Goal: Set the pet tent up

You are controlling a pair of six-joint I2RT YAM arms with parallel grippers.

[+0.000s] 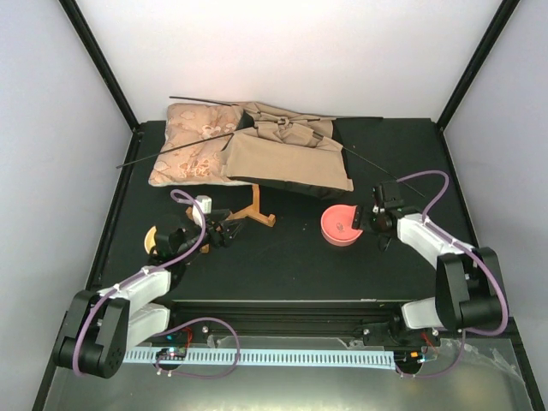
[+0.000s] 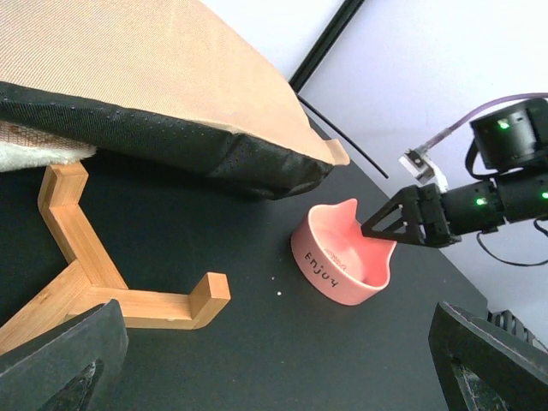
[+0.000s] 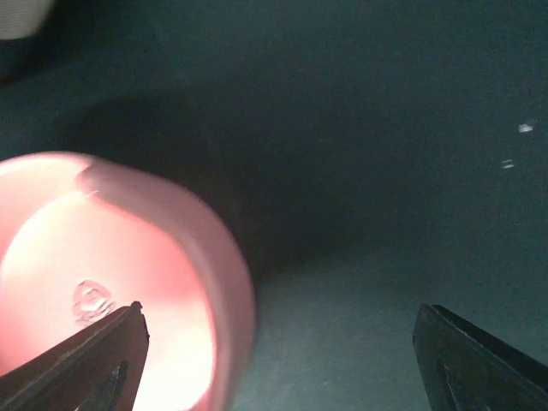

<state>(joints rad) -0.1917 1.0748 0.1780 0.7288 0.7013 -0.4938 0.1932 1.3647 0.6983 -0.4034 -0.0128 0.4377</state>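
Observation:
The pet tent (image 1: 287, 154) lies collapsed at the back of the table, tan canvas with black lining along its front edge. Thin black poles (image 1: 205, 103) stick out of it to the left and right. In the left wrist view the tent's canvas (image 2: 154, 77) hangs over a wooden stand (image 2: 86, 274). My left gripper (image 1: 224, 231) is open and empty, well above the table in front of the stand; its jaws (image 2: 282, 342) stand wide apart. My right gripper (image 1: 364, 221) is open at the pink bowl's right rim; it holds nothing.
A beige floral cushion (image 1: 193, 145) lies left of the tent, partly under it. A pink bowl (image 1: 341, 225) marked "Enjoy" (image 2: 342, 257) sits right of centre; its rim (image 3: 231, 282) lies between my right fingers. A yellow object (image 1: 150, 238) lies by the left arm.

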